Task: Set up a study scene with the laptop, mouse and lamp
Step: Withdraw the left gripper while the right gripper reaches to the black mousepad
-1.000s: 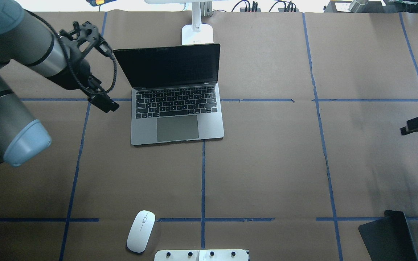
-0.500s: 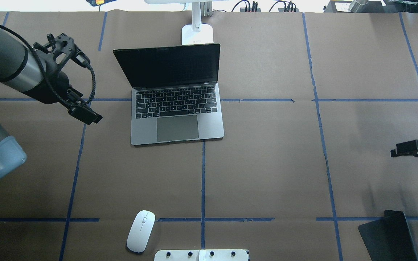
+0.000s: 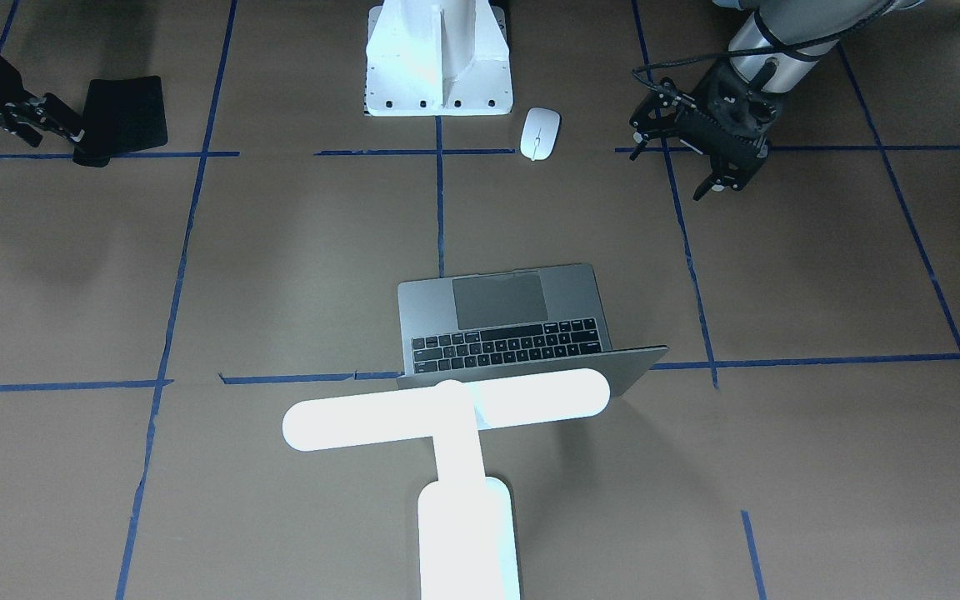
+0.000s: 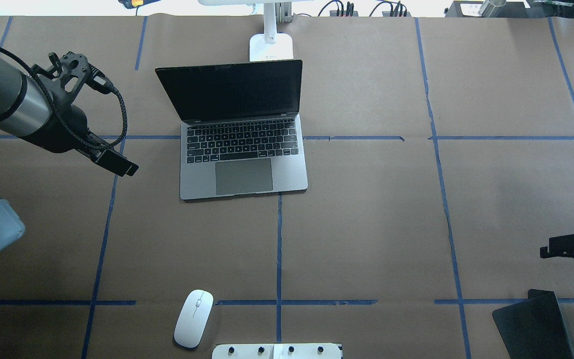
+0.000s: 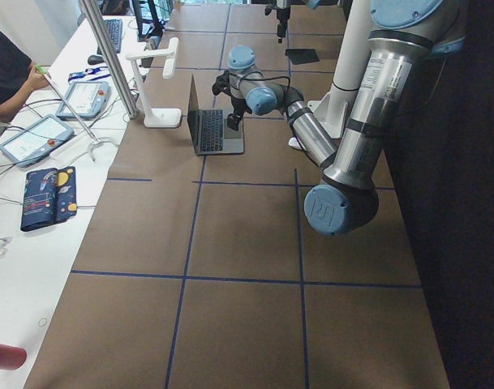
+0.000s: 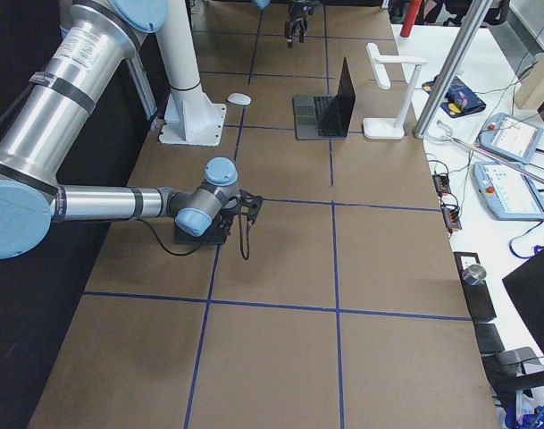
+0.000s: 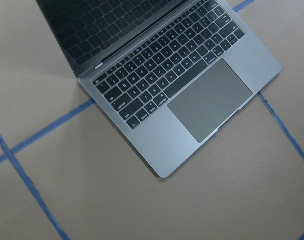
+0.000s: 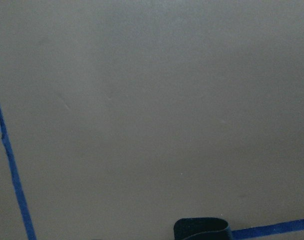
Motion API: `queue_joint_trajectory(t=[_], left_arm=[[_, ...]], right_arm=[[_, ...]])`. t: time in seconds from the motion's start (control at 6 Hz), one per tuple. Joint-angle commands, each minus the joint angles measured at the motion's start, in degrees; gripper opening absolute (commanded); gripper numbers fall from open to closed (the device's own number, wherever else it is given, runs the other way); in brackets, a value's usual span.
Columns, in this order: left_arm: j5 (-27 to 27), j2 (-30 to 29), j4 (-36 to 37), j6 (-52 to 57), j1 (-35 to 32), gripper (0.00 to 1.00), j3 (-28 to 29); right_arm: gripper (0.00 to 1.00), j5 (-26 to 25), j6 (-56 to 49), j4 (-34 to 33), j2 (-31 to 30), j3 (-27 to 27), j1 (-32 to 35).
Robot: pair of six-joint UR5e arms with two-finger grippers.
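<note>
Laptop: laptop (image 4: 243, 169) open on the brown-paper table (image 4: 366, 224), screen dark, lid up – sits left of centre in the overhead view, far half of the table, front edge across a blue tape line.
Lamp: lamp (image 3: 447, 408) lit and glaring white, bar running across just behind the laptop lid; base beyond the lid on the operators' side, not touching the laptop as far as I can see.
Mouse: mouse (image 4: 194, 317) flat on the paper at the robot's edge, just beside the white pedestal (image 3: 438, 58), on its left side. Well apart from the laptop.
L gripper: left gripper (image 4: 126, 169) hovers off the laptop's left side, level w/ the keyboard, clear of it. Nothing in it; finger gap – can't tell from these angles. Its wrist cam looks down on keys + trackpad, no fingers in shot.
R gripper: right gripper (image 4: 546, 249) far out on the robot's right, near the black mat (image 4: 531, 324), on its far side. Nothing seen in it; wide or narrow, can't tell. Wrist cam shows bare paper, tape and one mat corner.
</note>
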Motion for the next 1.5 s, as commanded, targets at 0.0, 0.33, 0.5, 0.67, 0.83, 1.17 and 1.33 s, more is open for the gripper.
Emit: queue_joint_trajectory(t=[0.0,0.33,0.5,0.67,0.83,1.17,1.33], left_arm=[[-3.1,0.8,0.5,-4.9,0.2,1.00,-0.2],[-3.0,0.9,0.5,-9.8,0.3,1.00,-0.3],[-2.9,1.0,0.5,-10.0,0.3,1.00,-0.6],[-2.9,0.9,0.6,-10.1,0.3,1.00,-0.9],[-2.9,1.0,0.6,-10.1,0.2,1.00,-1.3],[-2.9,1.6,0.6,-10.1,0.3,1.00,-2.0],[-2.9,1.7,0.6,-10.1,0.3,1.00,-2.0]], right_arm=[[0.94,-3.5,0.2,3.5,-0.6,-3.4,-4.5],[0.94,-4.2,0.9,4.0,-0.5,-3.8,-7.4],[0.92,-5.2,1.0,4.0,-0.2,-4.6,-9.2],[0.85,-5.2,0.9,4.1,-0.2,-4.8,-10.3],[0.82,-5.2,0.9,4.1,-0.2,-5.3,-11.2],[0.22,-5.2,0.9,4.1,-0.3,-5.6,-11.4],[0.00,-5.2,0.8,4.1,-0.3,-5.6,-11.4]])
